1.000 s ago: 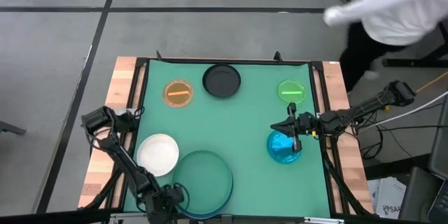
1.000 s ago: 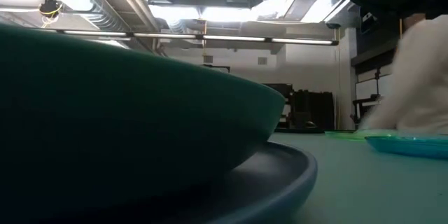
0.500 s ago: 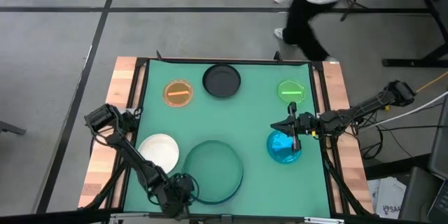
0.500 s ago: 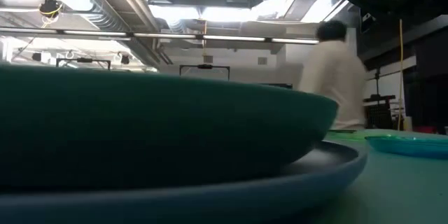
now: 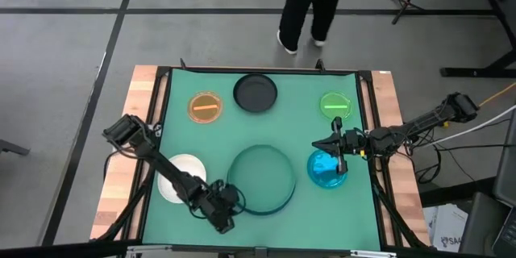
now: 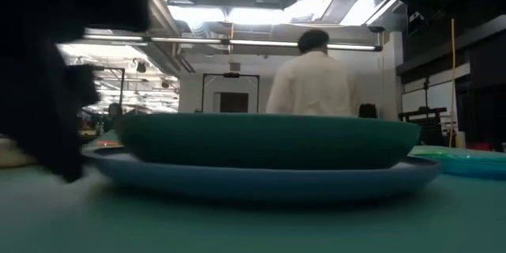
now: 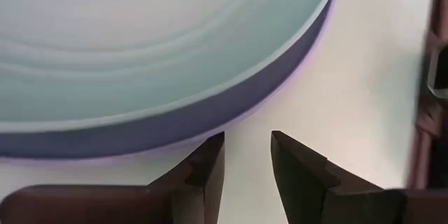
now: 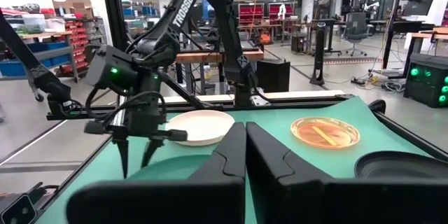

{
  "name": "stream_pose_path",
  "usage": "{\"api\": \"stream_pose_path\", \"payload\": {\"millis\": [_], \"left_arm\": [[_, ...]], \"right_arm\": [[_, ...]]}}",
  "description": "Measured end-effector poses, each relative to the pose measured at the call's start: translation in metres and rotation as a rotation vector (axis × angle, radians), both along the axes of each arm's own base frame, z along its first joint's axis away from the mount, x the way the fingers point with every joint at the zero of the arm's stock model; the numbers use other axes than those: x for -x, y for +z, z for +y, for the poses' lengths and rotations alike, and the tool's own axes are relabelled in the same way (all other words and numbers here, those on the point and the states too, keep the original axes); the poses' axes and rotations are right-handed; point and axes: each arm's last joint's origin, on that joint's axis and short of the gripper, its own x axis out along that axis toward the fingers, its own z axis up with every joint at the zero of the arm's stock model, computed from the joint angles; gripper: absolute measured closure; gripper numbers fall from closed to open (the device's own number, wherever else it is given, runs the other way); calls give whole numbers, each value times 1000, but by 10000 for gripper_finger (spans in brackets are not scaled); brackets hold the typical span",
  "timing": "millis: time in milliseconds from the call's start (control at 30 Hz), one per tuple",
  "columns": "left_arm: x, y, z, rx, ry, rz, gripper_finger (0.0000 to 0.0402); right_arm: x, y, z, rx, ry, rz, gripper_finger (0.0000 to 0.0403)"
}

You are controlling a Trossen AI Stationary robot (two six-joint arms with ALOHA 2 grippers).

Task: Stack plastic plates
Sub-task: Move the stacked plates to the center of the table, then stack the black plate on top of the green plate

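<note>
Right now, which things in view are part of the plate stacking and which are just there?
Job: teal plate on light blue plate, white plate, black plate, orange plate, green plate, cyan plate.
Not the job: person, green mat.

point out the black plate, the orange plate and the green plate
black plate (image 5: 255, 93), high view, centre of its dish
orange plate (image 5: 205, 107), high view, centre of its dish
green plate (image 5: 335, 104), high view, centre of its dish

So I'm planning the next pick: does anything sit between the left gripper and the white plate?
Nothing visible does. The left gripper is at the near-left rim of the stacked teal plate, with the white plate just to its left; only bare green mat and the arm's own links lie there.
</note>
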Motion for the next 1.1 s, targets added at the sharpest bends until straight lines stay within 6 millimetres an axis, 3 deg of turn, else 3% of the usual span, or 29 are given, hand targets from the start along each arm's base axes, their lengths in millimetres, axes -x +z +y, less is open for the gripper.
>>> {"api": "stream_pose_path", "payload": {"millis": [200,333,667,800,1100], "left_arm": [[-13,-1,20,-47,-12,6,292],[-11,5,21,-28,-53,19,292],[31,52,15,-54,-36,55,292],[42,60,11,-56,-56,64,292],[29,59,30,-107,-35,61,290]], "right_arm": [[0,0,0,0,0,-1,402],[0,0,0,-16,2,0,402],[0,0,0,-42,14,6,402],[0,-1,0,-53,15,10,402],[0,-2,0,-71,16,21,402]]}}
